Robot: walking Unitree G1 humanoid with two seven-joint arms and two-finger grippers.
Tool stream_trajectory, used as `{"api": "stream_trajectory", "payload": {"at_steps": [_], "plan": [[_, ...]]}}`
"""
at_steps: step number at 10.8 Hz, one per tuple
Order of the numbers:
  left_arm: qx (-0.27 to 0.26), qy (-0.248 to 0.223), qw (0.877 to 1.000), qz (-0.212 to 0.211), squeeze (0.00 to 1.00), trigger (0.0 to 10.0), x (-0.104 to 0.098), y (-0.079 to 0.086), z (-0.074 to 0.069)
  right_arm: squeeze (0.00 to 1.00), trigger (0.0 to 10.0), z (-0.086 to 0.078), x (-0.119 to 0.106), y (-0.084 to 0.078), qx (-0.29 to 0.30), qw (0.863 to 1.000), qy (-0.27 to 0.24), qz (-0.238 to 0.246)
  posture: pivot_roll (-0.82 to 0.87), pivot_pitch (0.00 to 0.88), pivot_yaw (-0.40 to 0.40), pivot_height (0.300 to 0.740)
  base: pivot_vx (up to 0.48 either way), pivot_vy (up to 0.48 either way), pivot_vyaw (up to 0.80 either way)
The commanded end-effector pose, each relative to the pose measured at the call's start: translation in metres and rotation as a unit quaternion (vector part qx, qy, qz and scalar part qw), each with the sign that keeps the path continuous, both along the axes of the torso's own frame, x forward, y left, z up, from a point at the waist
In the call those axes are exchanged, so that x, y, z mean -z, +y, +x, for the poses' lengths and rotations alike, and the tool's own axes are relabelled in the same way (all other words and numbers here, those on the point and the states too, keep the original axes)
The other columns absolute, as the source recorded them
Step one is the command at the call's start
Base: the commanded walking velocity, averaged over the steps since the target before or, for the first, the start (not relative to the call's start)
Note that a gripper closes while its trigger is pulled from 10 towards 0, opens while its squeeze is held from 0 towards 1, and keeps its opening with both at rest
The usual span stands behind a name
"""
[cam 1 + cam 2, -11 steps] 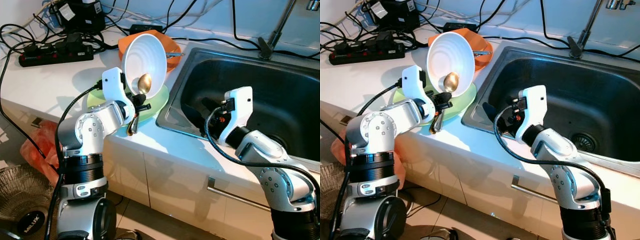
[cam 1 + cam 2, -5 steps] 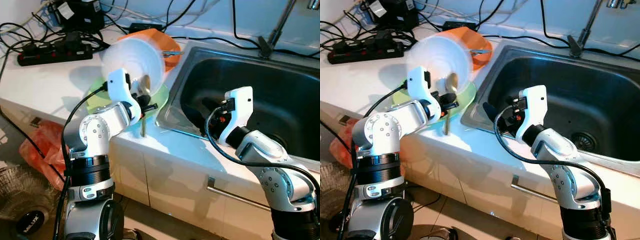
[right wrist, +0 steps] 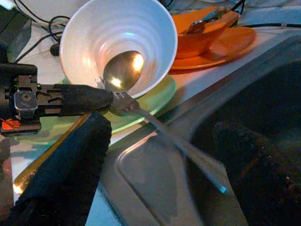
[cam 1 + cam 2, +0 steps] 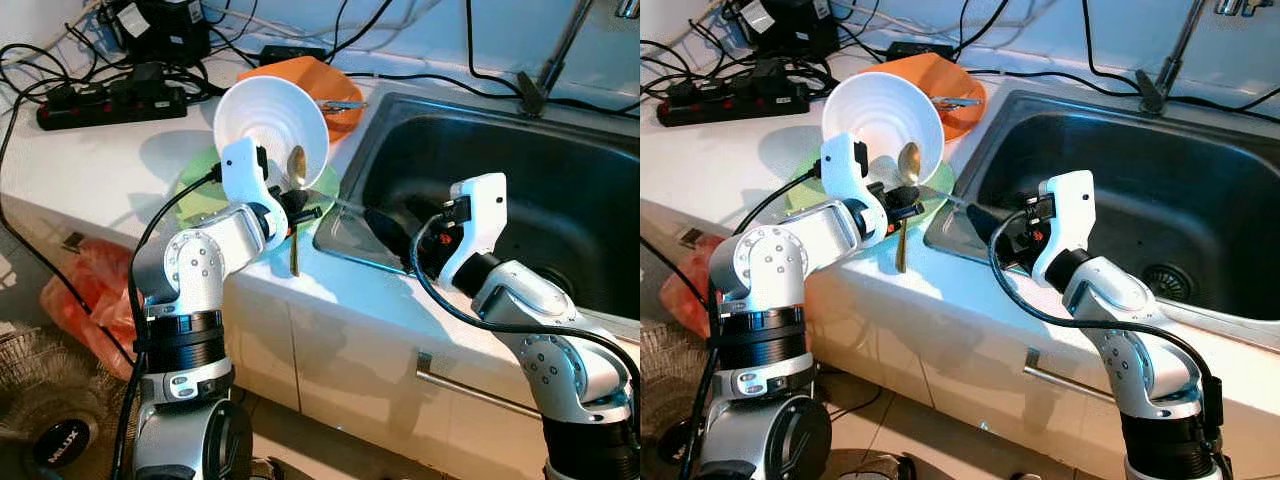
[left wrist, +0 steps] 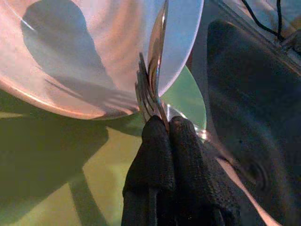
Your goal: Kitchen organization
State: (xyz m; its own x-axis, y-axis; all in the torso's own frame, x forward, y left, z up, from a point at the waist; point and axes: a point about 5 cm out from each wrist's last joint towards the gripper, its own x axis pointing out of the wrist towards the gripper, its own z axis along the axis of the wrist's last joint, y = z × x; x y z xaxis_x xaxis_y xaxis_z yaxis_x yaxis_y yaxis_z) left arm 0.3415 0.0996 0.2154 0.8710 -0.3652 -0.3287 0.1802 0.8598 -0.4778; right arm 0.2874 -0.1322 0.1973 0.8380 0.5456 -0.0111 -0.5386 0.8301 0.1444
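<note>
My left gripper is shut on a gold spoon and a silver fork, in front of the rim of a white ribbed bowl. The bowl is tipped on its side above a green plate by the sink's edge. The spoon's handle hangs down over the counter front. The fork's handle points toward the sink. My right gripper is open over the sink's near rim, its fingers close to the fork's handle and not touching it.
An orange bowl on an orange plate with cutlery sits behind the white bowl. A steel sink with a tap lies to the right. A power strip and cables lie at the back left. A red bag and a fan are on the floor.
My left arm has shifted slightly sideways. The spoon's handle now hangs straight down and the fork's handle sticks out toward the sink. My right gripper's fingers have not moved.
</note>
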Motion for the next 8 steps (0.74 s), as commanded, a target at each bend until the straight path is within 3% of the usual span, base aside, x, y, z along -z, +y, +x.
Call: {"api": "stream_trajectory", "payload": {"at_steps": [1, 8], "plan": [[-0.002, -0.012, 1.0, 0.006, 0.0, 0.0, -0.007, -0.002, 0.001, 0.0, 10.0, 0.001, -0.003, -0.003, 0.009, 1.0, -0.007, 0.0, 0.06, 0.089, 0.036, 0.74, 0.0, 0.0, 0.0], [-0.012, -0.042, 0.999, 0.011, 0.0, 0.0, -0.016, 0.001, 0.003, 0.0, 10.0, 0.002, -0.003, -0.004, 0.011, 1.0, -0.005, -0.001, 0.06, 0.089, 0.033, 0.74, 0.0, 0.0, 0.0]]}}
